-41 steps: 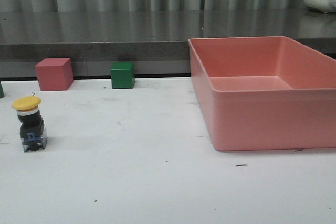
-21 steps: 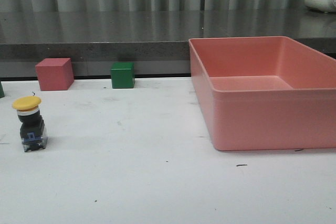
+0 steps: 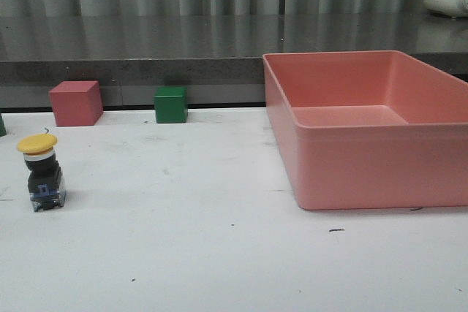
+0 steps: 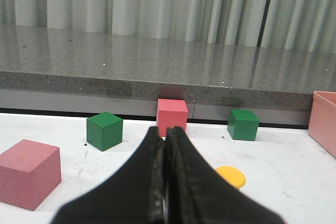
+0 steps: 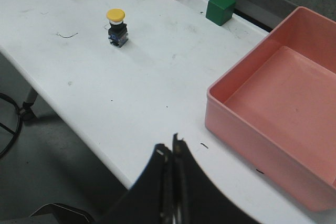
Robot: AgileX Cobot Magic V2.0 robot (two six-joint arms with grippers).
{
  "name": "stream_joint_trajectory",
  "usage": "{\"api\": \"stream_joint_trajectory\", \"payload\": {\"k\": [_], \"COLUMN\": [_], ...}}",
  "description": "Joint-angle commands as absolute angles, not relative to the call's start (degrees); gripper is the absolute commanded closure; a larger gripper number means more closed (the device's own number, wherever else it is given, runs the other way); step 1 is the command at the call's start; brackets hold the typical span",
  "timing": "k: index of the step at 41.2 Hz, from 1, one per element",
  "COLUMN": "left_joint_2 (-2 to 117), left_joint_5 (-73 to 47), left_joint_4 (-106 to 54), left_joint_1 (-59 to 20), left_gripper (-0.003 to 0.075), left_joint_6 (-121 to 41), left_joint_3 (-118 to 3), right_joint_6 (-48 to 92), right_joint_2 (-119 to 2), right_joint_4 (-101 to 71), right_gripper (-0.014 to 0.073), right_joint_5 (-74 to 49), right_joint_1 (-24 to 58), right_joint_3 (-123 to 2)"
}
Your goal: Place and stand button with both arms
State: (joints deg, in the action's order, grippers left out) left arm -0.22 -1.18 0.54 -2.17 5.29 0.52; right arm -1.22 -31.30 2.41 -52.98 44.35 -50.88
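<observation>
The button (image 3: 41, 172) stands upright on the white table at the left, yellow cap on top, black body and clear/blue base below. It also shows far off in the right wrist view (image 5: 116, 27); in the left wrist view only its yellow cap (image 4: 230, 176) shows beside the fingers. My left gripper (image 4: 166, 132) is shut and empty, just short of the button. My right gripper (image 5: 171, 146) is shut and empty, above the table's near edge and well away from the button. Neither arm shows in the front view.
A large pink bin (image 3: 365, 126) stands at the right. A pink cube (image 3: 75, 103) and a green cube (image 3: 170, 104) sit by the back ledge. The left wrist view shows another green cube (image 4: 104, 130) and a pink cube (image 4: 27, 180).
</observation>
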Motion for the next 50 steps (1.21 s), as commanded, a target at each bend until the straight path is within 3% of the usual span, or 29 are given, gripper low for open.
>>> {"api": "stream_joint_trajectory", "payload": {"k": [1,8,19,30,40,50], "left_joint_2": [-1.57,-1.57,-1.57,-1.57,-1.57,-1.57], "left_joint_5": [3.37,3.37,3.37,3.37,3.37,3.37], "left_joint_4": [0.0,0.0,0.0,0.0,0.0,0.0], "left_joint_1": [-2.19,-2.19,-2.19,-2.19,-2.19,-2.19], "left_gripper": [0.074,0.074,0.074,0.074,0.074,0.074], "left_joint_6": [5.26,5.26,5.26,5.26,5.26,5.26], "left_joint_3": [1.37,1.37,1.37,1.37,1.37,1.37], "right_joint_6": [-0.65,-0.65,-0.65,-0.65,-0.65,-0.65], "right_joint_2": [-31.57,-31.19,-23.08,-7.44,0.17,1.59], "right_joint_4": [3.23,4.03,4.08,4.03,4.03,-0.82], "right_gripper": [0.0662,0.0662,0.0662,0.0662,0.0662,0.0662], "right_joint_5": [-49.0,-48.71,-34.46,-11.14,3.11,4.86], "right_joint_1": [44.21,42.47,21.82,5.78,0.32,-2.82], "right_joint_3": [-52.08,-51.86,-38.77,-18.31,-3.72,1.36]}}
